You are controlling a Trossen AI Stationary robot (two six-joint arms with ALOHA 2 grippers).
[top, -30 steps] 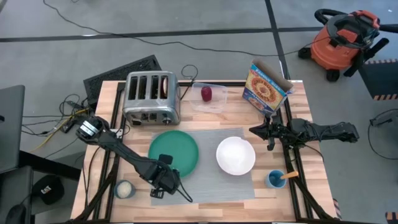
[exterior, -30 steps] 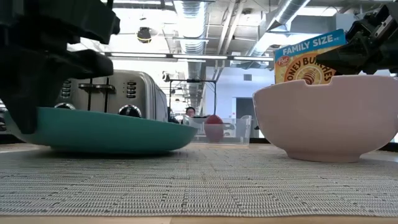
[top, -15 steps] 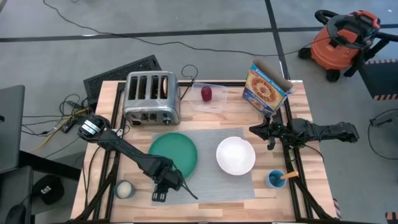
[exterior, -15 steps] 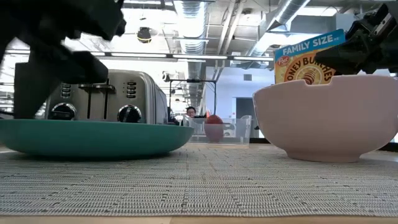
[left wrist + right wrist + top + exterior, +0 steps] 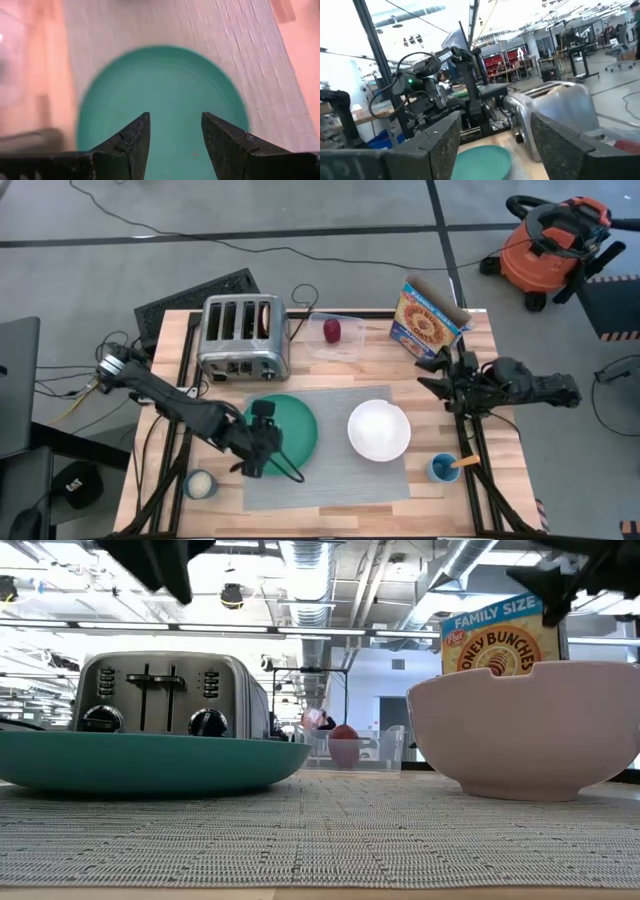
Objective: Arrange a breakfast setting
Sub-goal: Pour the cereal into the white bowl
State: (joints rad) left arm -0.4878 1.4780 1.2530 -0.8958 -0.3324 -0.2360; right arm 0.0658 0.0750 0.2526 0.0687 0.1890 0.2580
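Since a second ago the left gripper (image 5: 262,412) has let go of the teal-green plate (image 5: 283,428) and moved from the plate's lower-left edge to well above its left part, left of centre in the high view; the plate now lies flat on the grey placemat (image 5: 340,470) instead of tilted. In the left wrist view the fingers (image 5: 131,142) stand apart with nothing between them and the plate (image 5: 165,95) lies beneath. The right gripper (image 5: 437,373), at centre right, has drawn back from the white bowl (image 5: 379,430) and its fingers (image 5: 437,140) are spread, empty. The bowl sits on the mat right of the plate, apart from both grippers. The dark-red fruit (image 5: 331,330) rests in a clear container at upper centre, beside the toaster (image 5: 243,335). In the low view both grippers are cut off at the top edge. The cereal box (image 5: 497,632) is half hidden behind the bowl (image 5: 527,725).
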